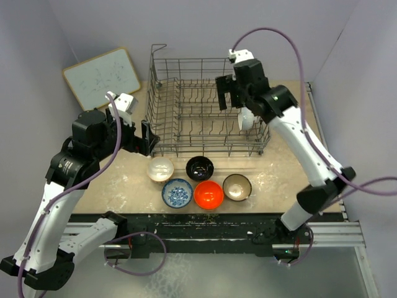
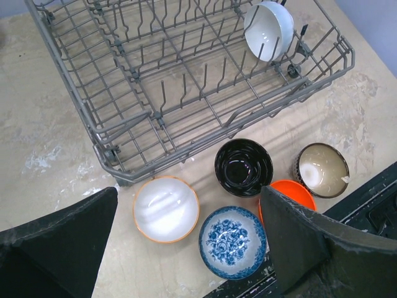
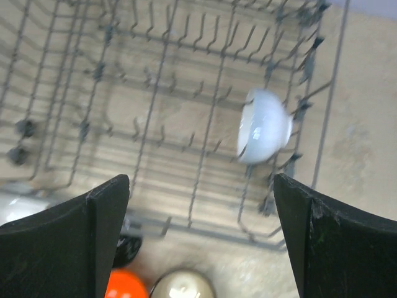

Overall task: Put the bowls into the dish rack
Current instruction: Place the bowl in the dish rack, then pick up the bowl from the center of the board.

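The white bowl point(image 1: 246, 119) point(image 2: 268, 30) point(image 3: 263, 126) is in the rack point(image 1: 205, 149) point(image 2: 155, 105) point(image 3: 155, 93). It stands on its edge among the tines at the near right corner, its mouth turned to the left. The other five bowls sit upright on the surface point(image 1: 276, 177) point(image 2: 37, 124), bunched just near of the rack's near wall. The cream bowl point(image 1: 160, 168) point(image 2: 166, 208) and the black bowl point(image 1: 200, 167) point(image 2: 244, 167) make the far row, cream on the left. Near of them lie the blue bowl point(image 1: 177, 192) point(image 2: 232, 241), the orange bowl point(image 1: 208, 194) point(image 2: 294, 192) and the brown bowl point(image 1: 237, 187) point(image 2: 321, 169), left to right. From the left wrist the orange one is partly hidden by a finger point(image 2: 310, 248).

The right tool point(image 1: 229, 93) point(image 3: 201, 180) hangs above the rack, left of the white bowl and clear of it. Its jaws are spread wide and hold nothing. The left tool point(image 1: 144, 139) point(image 2: 189, 192) sits by the rack's near left corner, above the surface, looking down over the loose bowls. It is also spread wide and empty.

A white board point(image 1: 101, 76) (scribbled on) leans at the far left, beside the rack.
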You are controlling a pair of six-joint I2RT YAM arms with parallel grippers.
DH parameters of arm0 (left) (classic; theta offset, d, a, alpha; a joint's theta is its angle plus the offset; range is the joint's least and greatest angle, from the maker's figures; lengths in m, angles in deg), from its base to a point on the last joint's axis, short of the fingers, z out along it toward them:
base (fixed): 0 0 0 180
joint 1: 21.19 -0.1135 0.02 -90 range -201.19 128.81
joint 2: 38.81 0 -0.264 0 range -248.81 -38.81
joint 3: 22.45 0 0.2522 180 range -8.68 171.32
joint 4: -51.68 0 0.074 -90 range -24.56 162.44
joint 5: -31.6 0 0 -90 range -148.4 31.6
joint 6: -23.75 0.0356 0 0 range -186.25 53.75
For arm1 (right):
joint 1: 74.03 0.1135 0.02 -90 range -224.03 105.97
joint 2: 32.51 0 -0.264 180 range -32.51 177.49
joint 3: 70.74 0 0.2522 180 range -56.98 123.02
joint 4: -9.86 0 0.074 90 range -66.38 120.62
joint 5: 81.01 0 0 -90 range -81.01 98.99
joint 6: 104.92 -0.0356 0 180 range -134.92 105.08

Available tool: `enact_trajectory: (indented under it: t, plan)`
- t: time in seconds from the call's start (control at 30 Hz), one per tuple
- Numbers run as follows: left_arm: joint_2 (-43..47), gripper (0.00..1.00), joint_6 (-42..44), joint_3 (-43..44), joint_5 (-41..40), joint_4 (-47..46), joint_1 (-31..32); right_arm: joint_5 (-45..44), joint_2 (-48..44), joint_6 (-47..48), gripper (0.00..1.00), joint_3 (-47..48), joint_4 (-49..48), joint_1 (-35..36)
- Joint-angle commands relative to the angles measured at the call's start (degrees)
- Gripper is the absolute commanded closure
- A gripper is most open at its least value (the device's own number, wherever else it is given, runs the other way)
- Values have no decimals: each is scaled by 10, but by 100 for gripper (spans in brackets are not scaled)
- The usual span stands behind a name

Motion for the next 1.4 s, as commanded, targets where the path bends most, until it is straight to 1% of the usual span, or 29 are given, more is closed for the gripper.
enact_trajectory:
  t: [0.0,0.13,0.23,0.3,0.33,0.37,0.5,0.6,0.7,0.83,1.03,1.23,1.33,1.37]
  plan:
    - [-7,1,9,31,5,-12,-2,120,-99,-99,0,-98,50,0]
    - [-7,1,13,37,-3,-8,-3,148,-202,-168,2,-195,84,0]
    - [-7,1,15,39,-10,-6,-3,154,-271,-212,5,-267,96,0]
    - [-7,1,15,37,-10,-7,-3,188,-312,-249,8,-317,104,0]
    - [-6,1,15,36,-8,-8,-2,203,-335,-268,10,-362,99,0]
    - [-5,1,14,35,-6,-8,-2,216,-358,-286,12,-384,93,0]
    - [-3,1,10,28,1,-10,-3,263,-440,-355,18,-555,43,1]
    - [0,1,8,23,2,-9,-2,269,-465,-379,20,-647,-8,1]
    - [0,1,6,25,1,-2,-3,246,-446,-376,20,-676,-36,0]
    - [6,1,9,28,-10,5,-3,191,-407,-374,20,-681,-56,1]
    - [7,1,13,27,-18,14,-3,161,-376,-395,27,-722,-93,0]
    - [2,1,20,26,-23,12,-3,114,-386,-416,28,-744,-85,1]
    - [-1,1,21,25,-18,6,-3,108,-375,-415,28,-742,-81,1]
    - [-2,1,20,23,-16,4,-3,105,-366,-412,30,-743,-87,1]
